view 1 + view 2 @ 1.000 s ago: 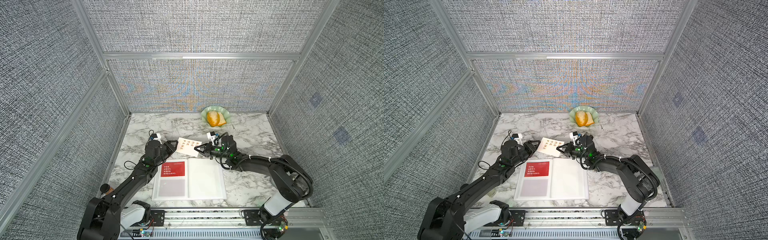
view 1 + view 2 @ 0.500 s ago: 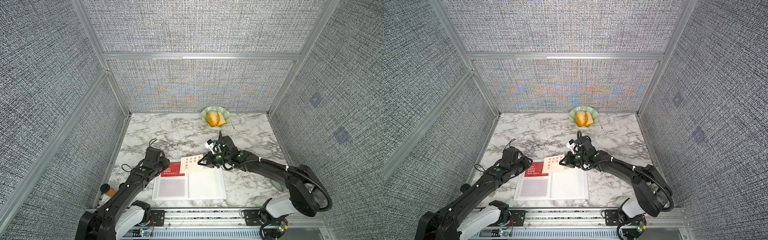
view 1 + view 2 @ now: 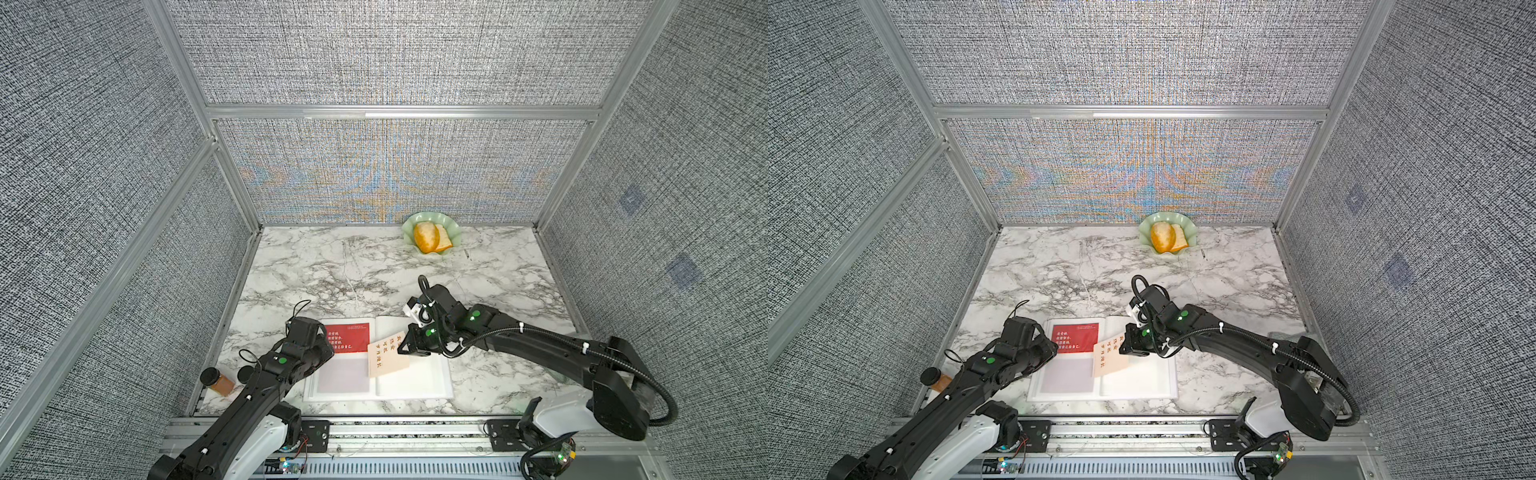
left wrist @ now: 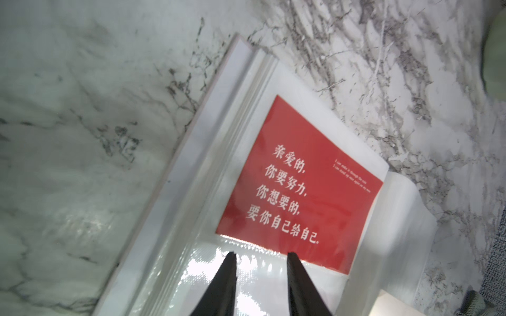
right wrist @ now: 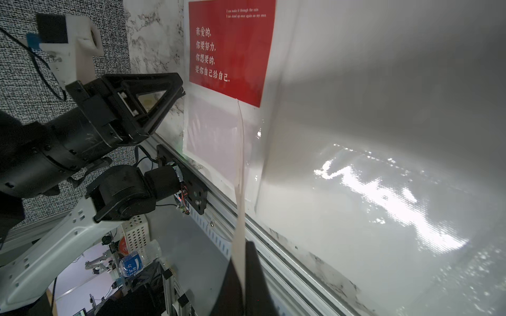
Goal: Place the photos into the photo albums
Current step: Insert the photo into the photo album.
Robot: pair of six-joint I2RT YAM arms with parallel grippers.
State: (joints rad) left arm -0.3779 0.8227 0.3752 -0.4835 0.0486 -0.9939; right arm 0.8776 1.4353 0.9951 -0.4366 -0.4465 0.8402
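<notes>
Album (image 3: pixel 424 382) lies open at the middle of the table's (image 3: pixel 332 270) front edge, spine running front to back. The red card (image 3: pixel 348 337) is already sleeved in the far pocket of the left page. The lower pocket (image 3: pixel 343 376) under it looks empty.

Key geometry: the cream card (image 3: pixel 387 356) hangs over the spine, and the empty pocket lies just to its left, between the two arms. The card reaches from the jaws out toward the left page. In the right wrist view it shows edge-on (image 5: pixel 239 235), with its far end close to the red card's near corner. Can't tell if that end touches the page. The right arm is the nearer one and has the card, so the insertion is its job.

Right gripper (image 3: pixel 404 348): clamped on the cream card's edge nearest the right page, nothing else in it.

Left gripper (image 4: pixel 262 254): fingers (image 4: pixel 226 284) part-way apart, nothing between them. The tips sit over the glossy sleeve right beside the red card's lower edge, at the top of the empty pocket. Contact with the film isn't clear from here.

My read: the left arm is set to hold or lift the sleeve film while the right slides the card in. The pocket mouth's side isn't visible, so the approach direction is a guess.
</notes>
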